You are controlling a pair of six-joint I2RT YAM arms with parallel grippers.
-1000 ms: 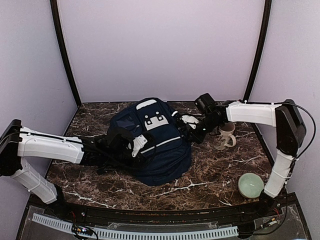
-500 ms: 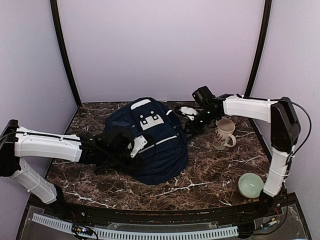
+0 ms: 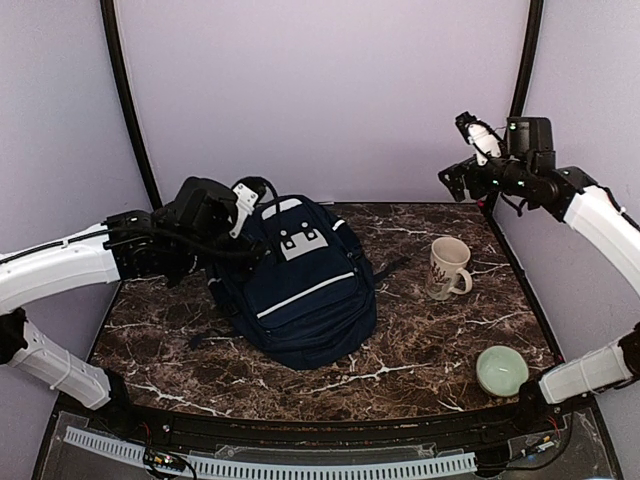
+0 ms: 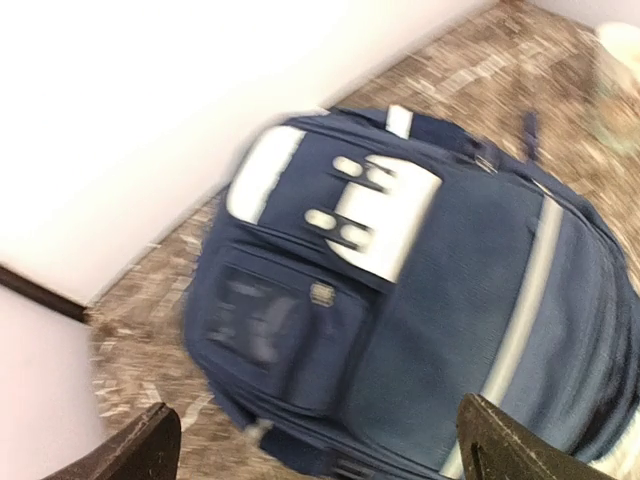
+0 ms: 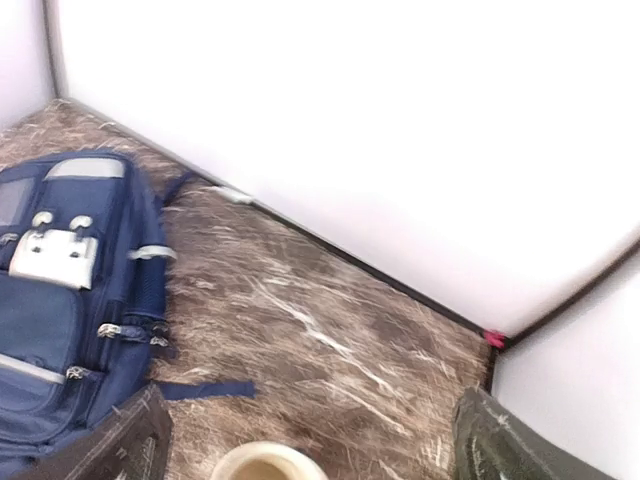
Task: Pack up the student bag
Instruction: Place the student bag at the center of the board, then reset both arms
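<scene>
The student bag (image 3: 305, 285), navy with grey stripes and a white patch, lies front-up in the middle of the marble table (image 3: 430, 340). My left gripper (image 3: 244, 204) hovers above the bag's top left corner, open and holding nothing. In the left wrist view the bag (image 4: 420, 300) fills the frame below the open left gripper (image 4: 320, 455), blurred by motion. My right gripper (image 3: 466, 155) is raised high at the back right, open and empty. In the right wrist view, the right gripper (image 5: 305, 445) looks down on the bag (image 5: 60, 300) at the left edge.
A cream mug (image 3: 450, 268) with a dark pattern stands right of the bag; its rim (image 5: 265, 465) shows at the bottom of the right wrist view. A pale green bowl (image 3: 500, 370) sits at the front right. A loose bag strap (image 5: 195, 390) trails on the marble.
Both grippers have opened, let go of the bag and lifted away, the left to the back left, the right high to the back right. The bag now rests by itself.
</scene>
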